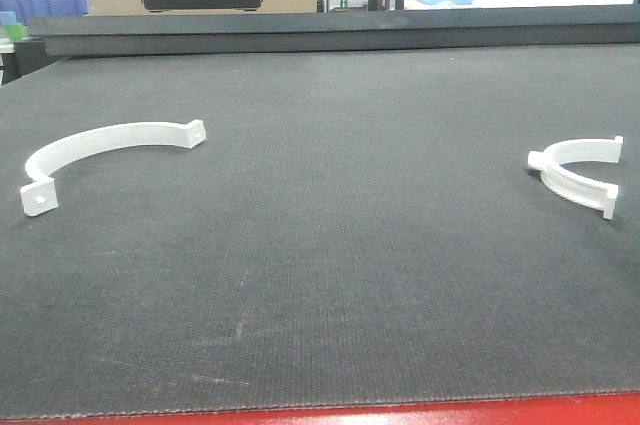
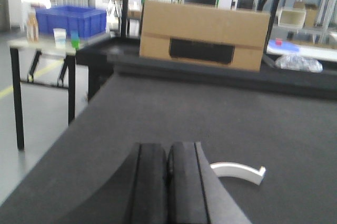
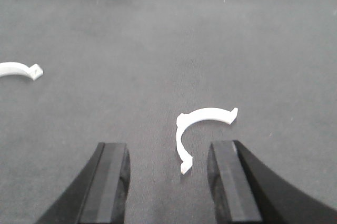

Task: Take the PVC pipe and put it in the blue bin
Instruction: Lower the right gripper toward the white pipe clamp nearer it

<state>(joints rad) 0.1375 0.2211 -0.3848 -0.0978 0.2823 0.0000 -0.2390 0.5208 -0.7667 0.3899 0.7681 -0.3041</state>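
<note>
Right gripper (image 3: 171, 182), jaws apart, hangs well back from the smaller PVC half-ring (image 3: 210, 112) on the black mat (image 1: 320, 245); left gripper (image 2: 168, 161), clenched on nothing, well back from the larger half-ring (image 2: 237, 170); we judge both light, stiff, slick; pinch across the mid-arc band; blue bin (image 2: 71, 21) well apart.

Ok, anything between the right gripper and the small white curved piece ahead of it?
Nothing visible does. Only dark mat shows between the open right gripper and the small curved PVC piece lying flat ahead.
</note>
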